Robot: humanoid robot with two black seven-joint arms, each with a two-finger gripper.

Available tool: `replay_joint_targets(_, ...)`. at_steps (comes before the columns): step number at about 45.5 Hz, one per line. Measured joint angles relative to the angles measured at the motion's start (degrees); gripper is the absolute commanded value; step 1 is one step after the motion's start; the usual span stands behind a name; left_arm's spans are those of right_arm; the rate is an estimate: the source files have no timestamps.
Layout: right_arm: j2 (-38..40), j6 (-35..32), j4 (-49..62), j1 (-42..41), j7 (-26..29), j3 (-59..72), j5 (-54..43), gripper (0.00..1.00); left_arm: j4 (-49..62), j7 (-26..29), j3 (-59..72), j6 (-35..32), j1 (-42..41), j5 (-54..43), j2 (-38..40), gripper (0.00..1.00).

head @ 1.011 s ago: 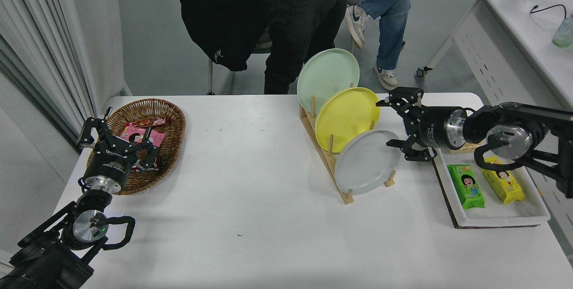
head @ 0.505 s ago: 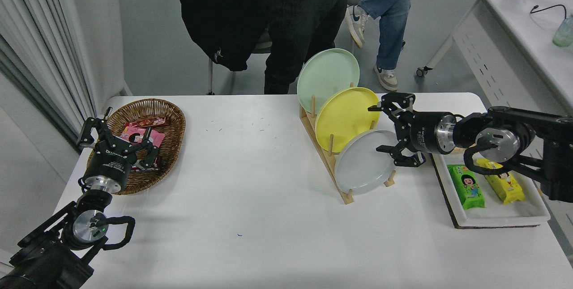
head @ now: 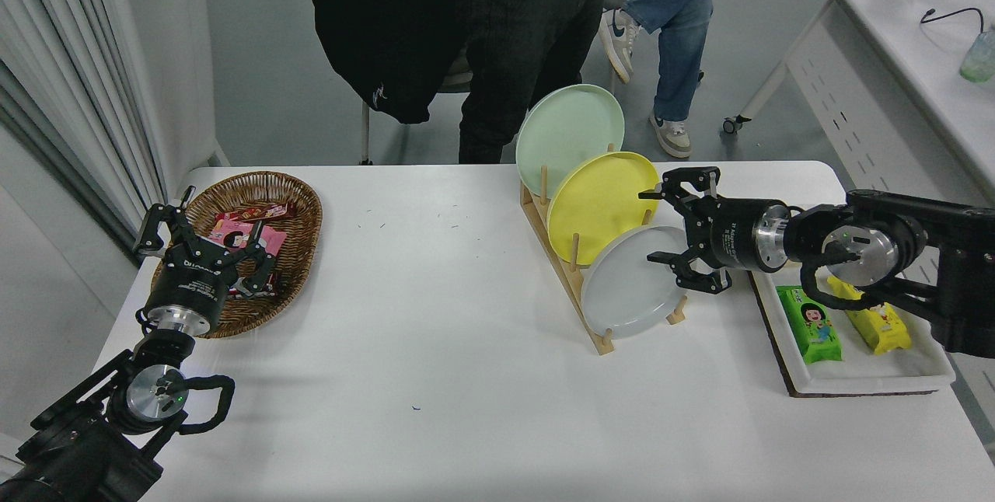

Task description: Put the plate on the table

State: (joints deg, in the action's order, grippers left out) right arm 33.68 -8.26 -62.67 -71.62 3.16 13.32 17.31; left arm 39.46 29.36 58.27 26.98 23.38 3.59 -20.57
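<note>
Currently, a white desk (head: 466,346) fills the head view. At about 3 o'clock from its centre, a wooden rack (head: 566,284) holds three plates on edge, leaning in a row: a mint green plate (head: 567,133) farthest away, a yellow plate (head: 600,195) in the middle, and the light grey plate (head: 628,284) nearest the camera.

The right arm reaches in from the 3 o'clock edge. Its end effector, the right end effector (head: 661,226), is spread wide, with one finger near the yellow plate's right edge and the other at the grey plate's upper right rim. It holds nothing.

The left end effector (head: 204,242) sits parked at about 9 o'clock over a wicker basket (head: 295,199) of snack packets, fingers apart and empty.

Right of the rack, a white tray (head: 917,362) carries a green packet (head: 810,323) and a yellow packet (head: 872,323). People stand beyond the far edge at 12 o'clock.

Judging by this, the step in hand is the approach to grasp. Next, the fingers would need to straddle the grey plate's rim alone, close, then lift it clear of the pegs without knocking the yellow plate.
</note>
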Motion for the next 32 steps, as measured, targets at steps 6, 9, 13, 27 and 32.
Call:
replay_joint_targets(6,-0.01,0.04,0.07,-0.06,0.00,-0.03,0.07,0.72,0.00,0.00,0.00,0.00,0.00,0.00,0.00,0.98)
replay_joint_targets(9,-0.01,0.05,0.11,-0.08,0.00,-0.03,0.10,0.71,0.00,0.00,0.00,0.00,0.00,0.00,0.00,0.98)
replay_joint_targets(13,-0.02,0.10,0.17,-0.12,0.02,-0.03,0.11,0.66,0.00,0.00,0.00,0.00,0.00,0.00,0.00,0.98)
replay_joint_targets(27,-0.03,0.15,0.25,-0.28,0.11,0.63,-0.12,0.64,0.01,0.00,0.00,0.00,0.00,0.00,0.00,0.98)
replay_joint_targets(32,-0.06,0.16,0.26,-0.37,0.34,0.72,-0.21,0.60,0.01,0.00,0.00,0.00,0.00,0.01,0.00,0.98)
